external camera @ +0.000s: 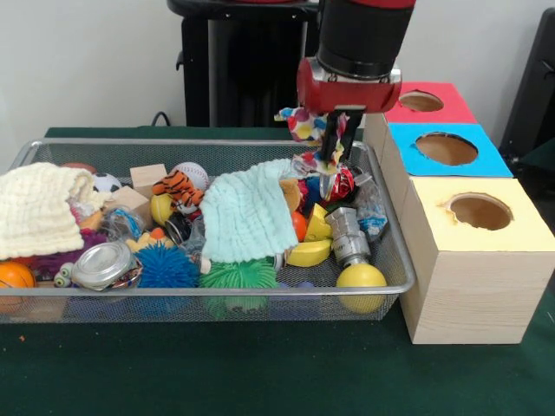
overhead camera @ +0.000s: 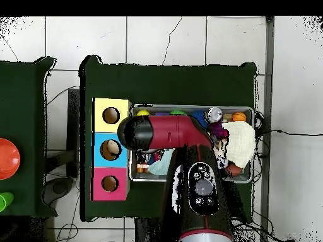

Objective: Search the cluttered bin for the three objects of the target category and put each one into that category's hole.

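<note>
I am holding the red and black arm's gripper [external camera: 334, 143] above the right end of the long silver wire-mesh bin [external camera: 386, 290], and its fingers are pinching a small limp speckled piece of red, yellow, blue and white fabric [external camera: 305, 123]. The piece is hanging clear of the clutter, bunched at the left of the fingers with a tail [external camera: 310, 162] drooping down toward the mint green cloth [external camera: 247, 217] and the red and yellow toys beneath. In the overhead view the arm is covering this end of the bin, so I am judging the grip from the front view only.

The round ragged-edged hole in the yellow-topped pale wood box [external camera: 479, 211] is lying well apart from the gripper, at the near end of the row, past the blue-topped box [external camera: 447, 149].

My worry is the hold: the fabric is looking caught by an edge, and I judge it could be slipping out during the carry and landing back in the bin or on the bench. The dangling tail could also be snagging the mint cloth or dragging over the bin's rim. At the box, a limp piece could be draping across the ragged hole's edge instead of dropping in.
</note>
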